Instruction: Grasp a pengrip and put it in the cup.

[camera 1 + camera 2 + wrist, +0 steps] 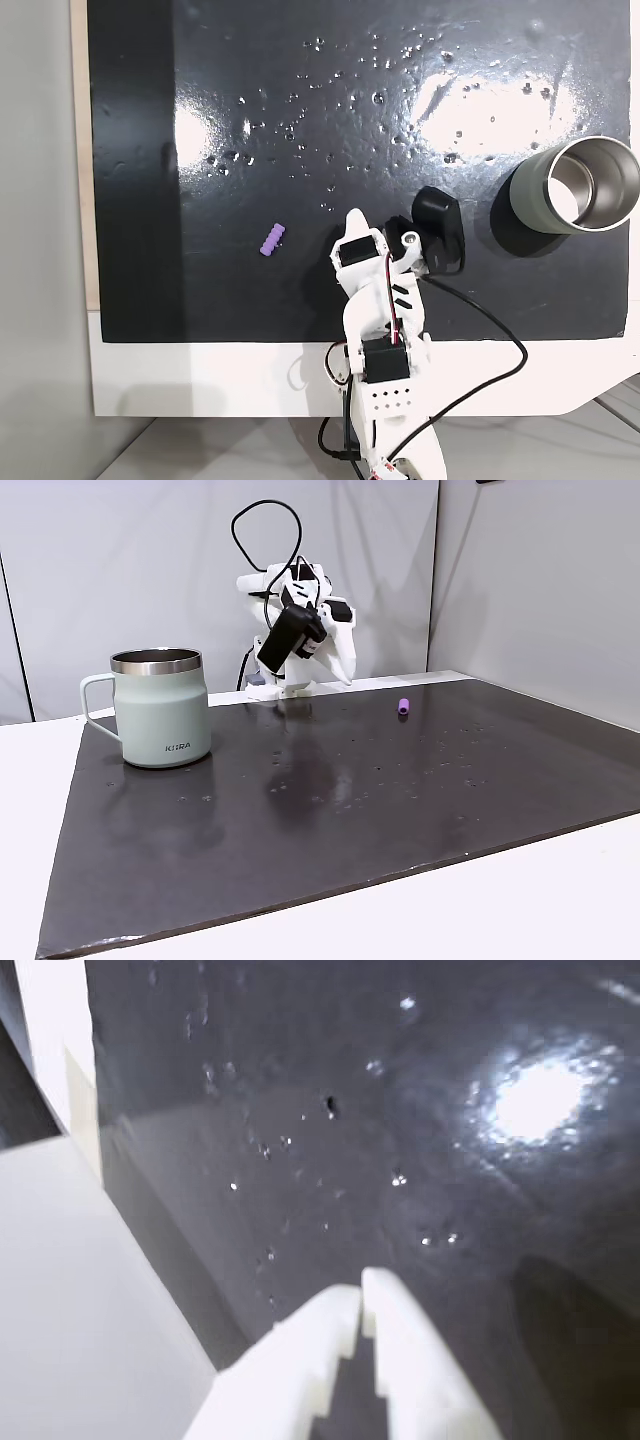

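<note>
Fixed view from above: the pengrip [273,239] lies on the black mat [300,120], toward its near edge and left of the arm [380,320]; the cup [578,186] stands upright at the mat's right edge, well apart; the gripper [363,1290] is closed and empty above the mat.
</note>
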Controlling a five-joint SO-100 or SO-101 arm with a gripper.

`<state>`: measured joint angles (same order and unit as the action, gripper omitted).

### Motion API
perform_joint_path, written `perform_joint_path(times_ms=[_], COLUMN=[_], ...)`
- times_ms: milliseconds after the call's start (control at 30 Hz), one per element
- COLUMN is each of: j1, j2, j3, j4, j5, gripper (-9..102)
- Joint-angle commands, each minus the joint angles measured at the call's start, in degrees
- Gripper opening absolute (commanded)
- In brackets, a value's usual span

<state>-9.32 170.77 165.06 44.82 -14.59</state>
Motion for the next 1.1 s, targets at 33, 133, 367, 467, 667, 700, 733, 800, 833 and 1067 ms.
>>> perform_joint_path(times_ms=[33,133,367,467,667,700,733,800,833,1067], j1=[-2.1,-3.1,-8.6,-10.7,-15.4,-15.9,-16.3,-17.2,-17.8,-20.7], j2=[-19.0,-28.3,-45.2,-48.6,-54.6,-54.5,-54.3,-54.3,-55.0,-61.3], j3=[-10.6,-15.8,-30.7,-35.7,-40.9,-40.5,-40.1,-39.9,-40.0,-40.8], j4=[-6.6,-8.1,-2.2,2.2,9.9,10.8,11.3,12.0,12.6,13.4], j5=[-2.6,-2.4,-1.8,-2.5,-5.8,-6.9,-7.2,-7.6,-7.8,-9.8], gripper=[0,0,13,19,24,24,25,26,26,27])
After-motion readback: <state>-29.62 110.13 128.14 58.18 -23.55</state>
